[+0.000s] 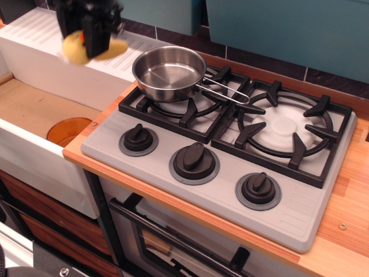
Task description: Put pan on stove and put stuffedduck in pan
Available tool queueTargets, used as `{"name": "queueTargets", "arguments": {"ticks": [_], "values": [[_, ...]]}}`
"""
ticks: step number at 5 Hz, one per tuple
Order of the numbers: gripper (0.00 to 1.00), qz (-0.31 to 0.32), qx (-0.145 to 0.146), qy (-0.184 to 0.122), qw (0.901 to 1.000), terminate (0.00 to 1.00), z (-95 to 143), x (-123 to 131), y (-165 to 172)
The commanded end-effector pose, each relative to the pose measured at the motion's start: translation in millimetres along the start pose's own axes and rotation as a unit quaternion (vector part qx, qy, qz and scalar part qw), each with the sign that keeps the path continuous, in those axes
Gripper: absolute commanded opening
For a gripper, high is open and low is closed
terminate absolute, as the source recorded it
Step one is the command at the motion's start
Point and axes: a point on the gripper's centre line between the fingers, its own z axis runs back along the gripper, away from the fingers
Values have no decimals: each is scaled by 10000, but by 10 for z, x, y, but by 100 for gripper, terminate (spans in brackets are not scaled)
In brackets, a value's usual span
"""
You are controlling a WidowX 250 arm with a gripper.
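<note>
The shiny steel pan (169,72) stands empty on the left burner grate of the grey stove (219,138), its wire handle pointing right. High at the upper left, my black gripper (93,45) is shut on the yellow stuffedduck (92,48), which hangs in the air over the white drainboard, left of the pan. The duck shows on both sides of the fingers and looks blurred. The upper part of the arm is cut off by the frame's top edge.
A white sink unit (40,52) with a wooden basin and an orange bowl in it lies left of the stove. Three black knobs (195,161) line the stove's front. The right burner grate (285,127) is bare. A teal wall runs behind.
</note>
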Motion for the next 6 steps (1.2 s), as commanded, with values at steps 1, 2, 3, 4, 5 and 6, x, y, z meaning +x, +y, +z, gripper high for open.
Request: {"name": "queueTargets", "arguments": {"ticks": [1, 2, 3, 4, 5, 6], "values": [[0, -110, 29, -357, 9993, 0, 211, 460, -127], [0, -200, -58, -438, 9988, 0, 141, 655, -179], [0, -236, -153, -510, 9983, 0, 73, 770, -198], [100, -311, -225, -656, 9971, 0, 30, 808, -231], [100, -400, -307, -764, 9958, 0, -20, 849, -234], [100, -443, -283, -770, 9956, 0, 3, 881, -212]]}}
